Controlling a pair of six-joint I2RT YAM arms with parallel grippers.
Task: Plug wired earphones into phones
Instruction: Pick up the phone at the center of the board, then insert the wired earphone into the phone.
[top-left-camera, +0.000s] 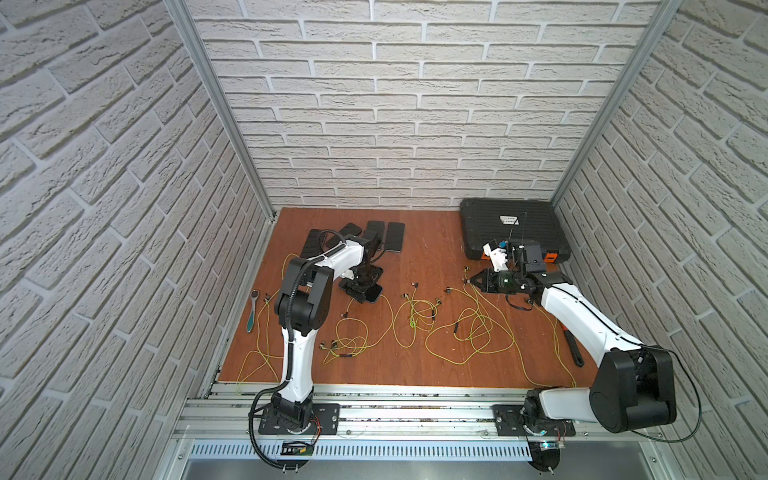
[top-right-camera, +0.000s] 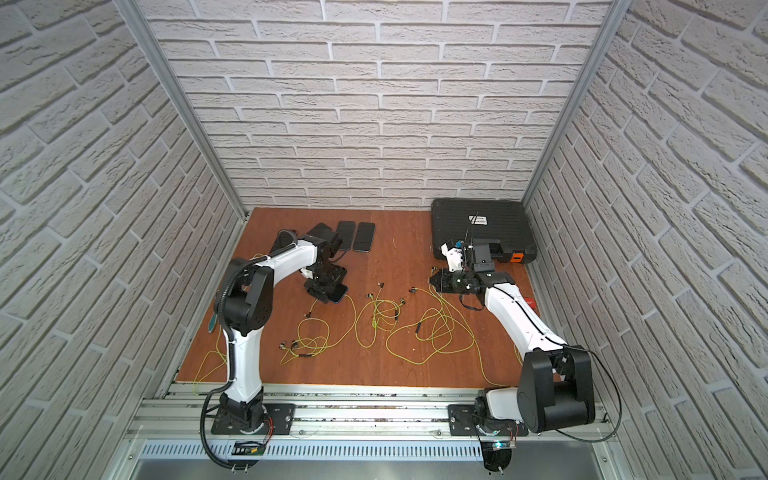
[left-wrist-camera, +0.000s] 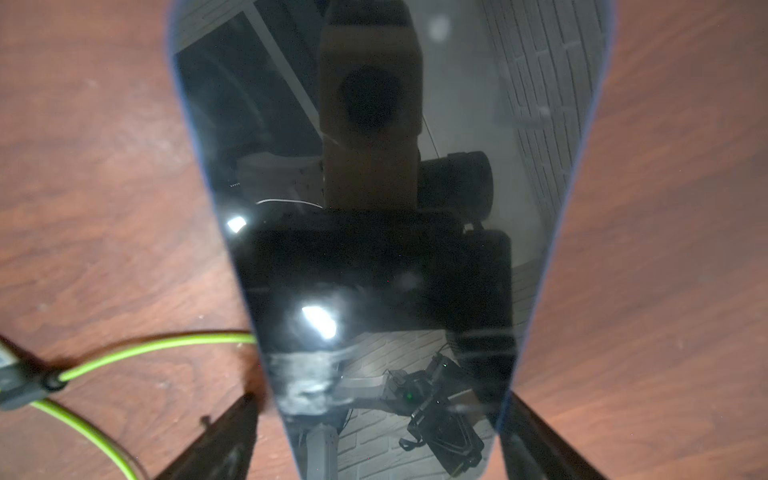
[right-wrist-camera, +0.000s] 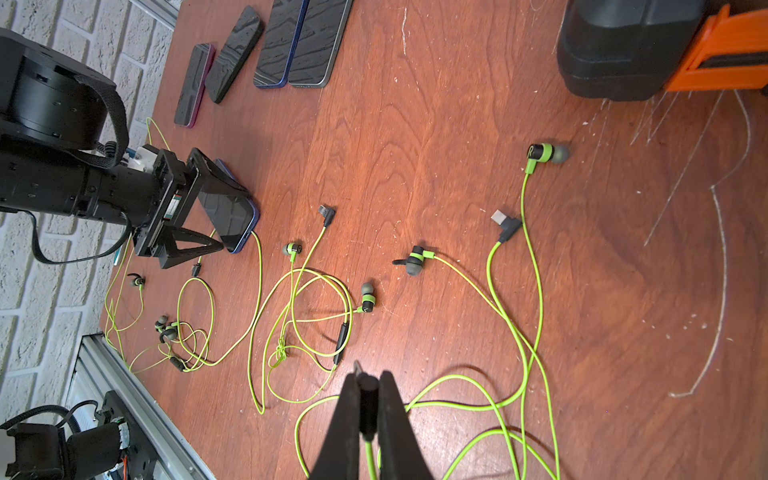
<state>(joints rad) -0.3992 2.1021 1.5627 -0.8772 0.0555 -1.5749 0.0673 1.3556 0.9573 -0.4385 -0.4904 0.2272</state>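
One phone (left-wrist-camera: 374, 249) lies flat on the wooden table with a yellow-green earphone cord (right-wrist-camera: 259, 266) running under it. My left gripper (left-wrist-camera: 381, 399) points down over this phone (top-left-camera: 372, 293), open, a finger on each long side; a gap shows beside one finger (left-wrist-camera: 232, 436). Several more phones (top-left-camera: 395, 237) lie in a row at the back left. My right gripper (right-wrist-camera: 368, 388) is shut on a dark earphone plug (right-wrist-camera: 368, 399), held well above the table's right middle (top-left-camera: 467, 281). Other earphones (top-left-camera: 415, 316) sprawl across the table, with loose plugs (right-wrist-camera: 505, 224).
A large ribbed black case (top-left-camera: 511, 228) with orange latches stands at the back right. A ratchet wrench (top-left-camera: 252, 309) lies by the left wall, and a dark tool (top-left-camera: 573, 349) near the right arm. An aluminium rail (top-left-camera: 395, 395) borders the front edge.
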